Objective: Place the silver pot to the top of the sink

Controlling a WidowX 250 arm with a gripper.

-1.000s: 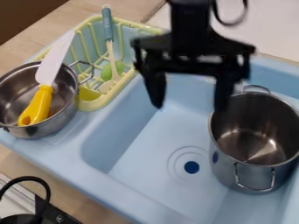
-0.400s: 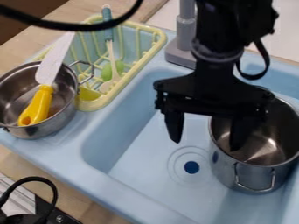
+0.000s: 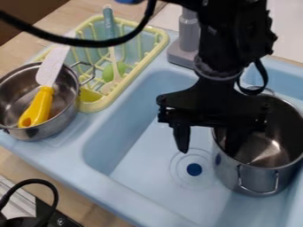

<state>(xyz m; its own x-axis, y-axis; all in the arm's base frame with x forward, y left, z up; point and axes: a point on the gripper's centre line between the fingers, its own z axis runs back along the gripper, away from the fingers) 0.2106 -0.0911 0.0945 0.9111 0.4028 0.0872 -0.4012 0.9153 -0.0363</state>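
Presently, the silver pot (image 3: 228,174) is standing upright inside the sink (image 3: 121,190), in the right-hand part of its basin as seen by the camera. Its long axis is running vertically and its mouth is facing up. One looped handle is facing the sink's near edge, the other its far edge. The pot is showing a deep cylindrical body, shiny metal walls, a thin rolled rim and bright glare on its inner bottom. The black gripper (image 3: 209,151) is hanging over the sink's basin, open, its fingers standing apart: one is pointing down outside the pot, the other is overlapping the pot's mouth; whether it is entering, I cannot tell.
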